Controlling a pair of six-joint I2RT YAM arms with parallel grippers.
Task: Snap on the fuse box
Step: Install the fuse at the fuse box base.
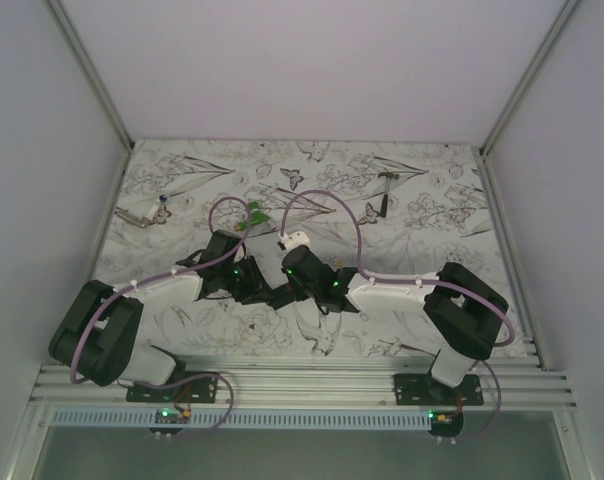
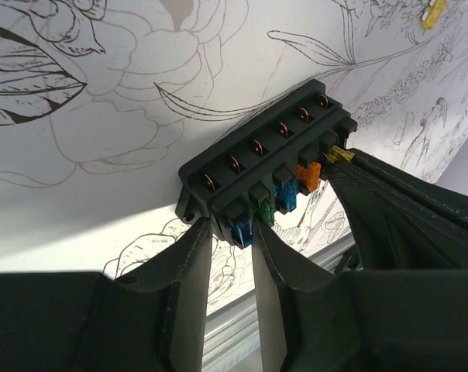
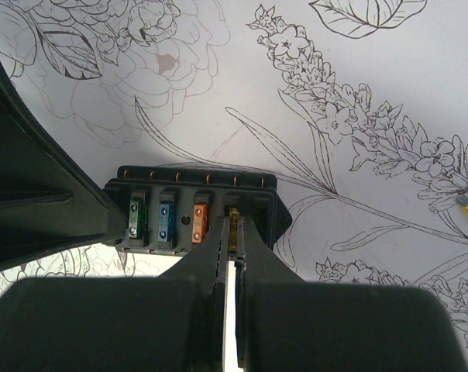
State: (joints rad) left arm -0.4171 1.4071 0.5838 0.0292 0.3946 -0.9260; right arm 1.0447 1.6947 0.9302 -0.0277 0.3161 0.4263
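Where both arms meet over the flower-printed white cloth (image 1: 182, 180) in the top view, they cover what lies between; a small green plastic piece (image 1: 252, 216) lies just beyond. Left wrist: the left gripper (image 2: 232, 240) pinches the near end of the small black oblong plastic fuse box (image 2: 257, 167), beside glossy green, blue and orange fuses (image 2: 284, 194). Right wrist: the right gripper (image 3: 232, 232) clamps a thin yellow fuse (image 3: 233, 225) at the box's fifth slot.

Pale lilac-white walls (image 1: 302, 60) on 3 sides, alu corner posts (image 1: 92, 70) btwn them. White tablecloth (image 1: 182, 180) w/ black line-art flowers & butterflies. Slotted alu rail (image 1: 302, 385) along near edge, vented strip (image 1: 312, 417) below. Soft, even light.
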